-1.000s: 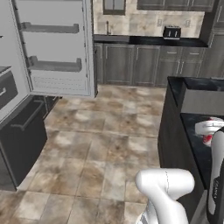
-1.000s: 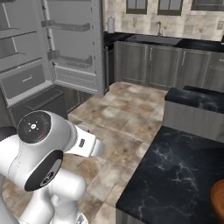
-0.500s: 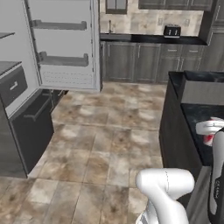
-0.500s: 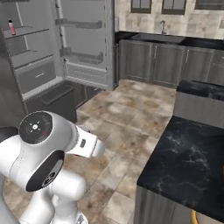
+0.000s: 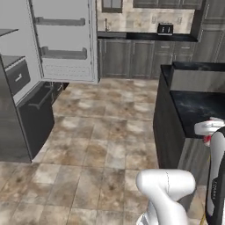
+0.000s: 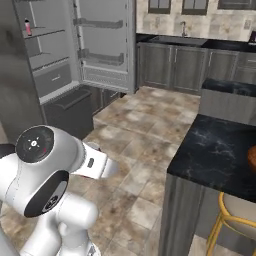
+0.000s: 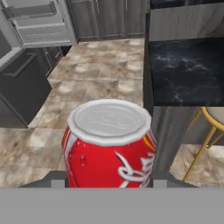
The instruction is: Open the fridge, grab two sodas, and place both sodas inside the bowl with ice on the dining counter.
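Observation:
My gripper (image 7: 109,183) is shut on a red soda (image 7: 109,146), a can with a silver lid that stands upright between the fingers. The same can (image 5: 209,128) shows at the arm's end, right by the edge of the dining counter (image 5: 197,105). The fridge (image 6: 47,75) stands open at the left, door swung wide. A second, pink soda (image 6: 28,27) sits on an upper shelf inside. The reddish-brown bowl (image 6: 252,157) peeks in at the right edge, on the black marble top (image 6: 220,150); its ice is cut off from view.
A yellow stool (image 6: 232,220) stands under the dining counter's near side. The fridge's lower drawer (image 5: 37,107) is shut. Grey wall cabinets (image 5: 136,57) under a dark counter with a toaster (image 5: 165,29) line the back.
The whole scene has shifted in both base views, so the base has moved. The bowl has gone to the right edge. The can stays in my gripper.

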